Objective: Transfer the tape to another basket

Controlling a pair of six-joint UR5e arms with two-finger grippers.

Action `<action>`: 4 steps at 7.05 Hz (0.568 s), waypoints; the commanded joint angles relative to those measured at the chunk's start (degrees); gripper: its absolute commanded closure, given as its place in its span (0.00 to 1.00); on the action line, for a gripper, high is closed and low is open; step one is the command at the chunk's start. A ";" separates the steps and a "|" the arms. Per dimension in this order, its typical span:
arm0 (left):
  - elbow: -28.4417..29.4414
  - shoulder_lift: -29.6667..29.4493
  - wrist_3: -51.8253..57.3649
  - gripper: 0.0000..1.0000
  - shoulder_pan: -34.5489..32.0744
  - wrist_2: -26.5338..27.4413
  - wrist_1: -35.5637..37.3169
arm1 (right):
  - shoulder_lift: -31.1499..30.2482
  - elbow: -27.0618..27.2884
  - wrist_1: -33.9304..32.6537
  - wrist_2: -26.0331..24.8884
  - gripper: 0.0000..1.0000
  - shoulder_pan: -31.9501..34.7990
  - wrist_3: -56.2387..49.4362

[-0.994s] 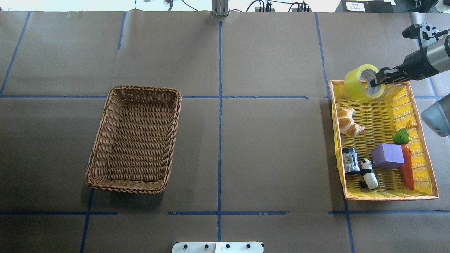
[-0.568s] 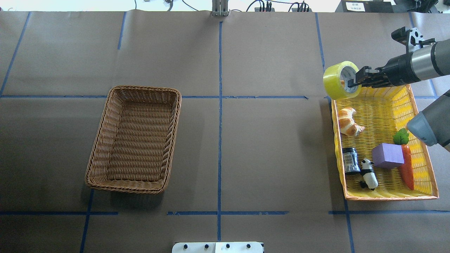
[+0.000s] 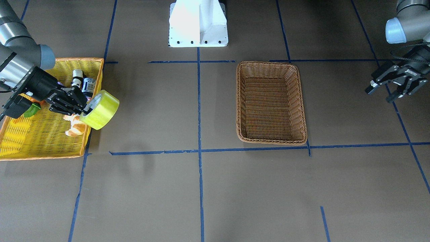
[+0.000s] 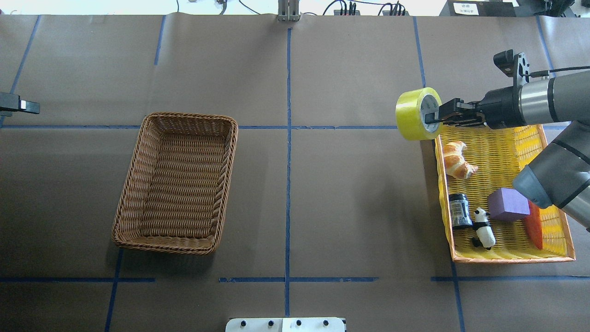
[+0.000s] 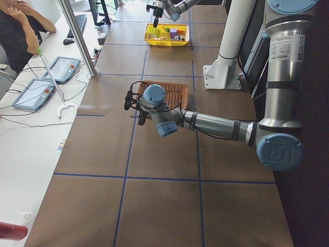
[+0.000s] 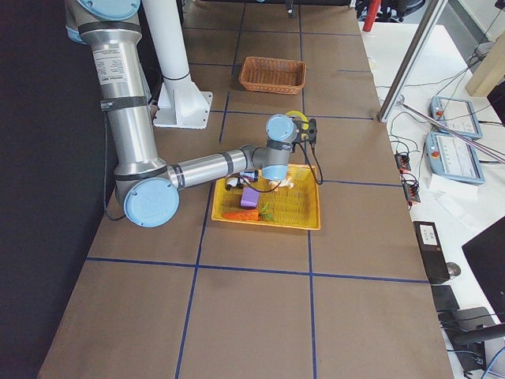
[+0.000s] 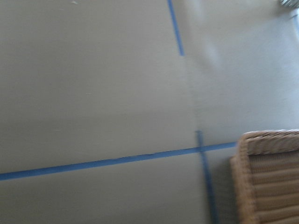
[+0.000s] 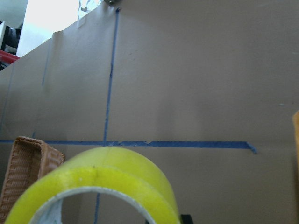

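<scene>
My right gripper (image 4: pixel 432 118) clamps the tape (image 4: pixel 411 114) by its rim, just outside the yellow tray's (image 4: pixel 507 259) edge. Open table lies ahead, with the basket (image 4: pixel 175 184) well apart. My left gripper (image 3: pixel 379 94) hangs spread wide.

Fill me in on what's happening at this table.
The right tool holds the tape in the air by its rim. The roll is at the far corner of the yellow tray, on the side facing the wicker basket. That basket is empty, so the tape is not yet delivered. The left tool hangs open on the basket's other side, holding nothing.
</scene>
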 commanded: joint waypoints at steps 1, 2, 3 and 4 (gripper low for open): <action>-5.75 -4.74 -18.11 0.00 6.76 0.37 -3.34 | 0.00 0.01 8.51 -0.12 1.00 -2.28 2.79; -9.53 -6.42 -25.15 0.00 9.92 2.20 -3.43 | 0.00 0.02 12.81 -1.17 1.00 -3.51 5.15; -12.70 -7.48 -30.27 0.00 16.74 7.44 -3.35 | 0.00 -0.07 16.94 -2.57 1.00 -5.00 6.91; -14.82 -10.28 -35.28 0.00 23.34 13.49 -3.69 | 0.00 0.10 20.81 -3.54 1.00 -6.58 8.93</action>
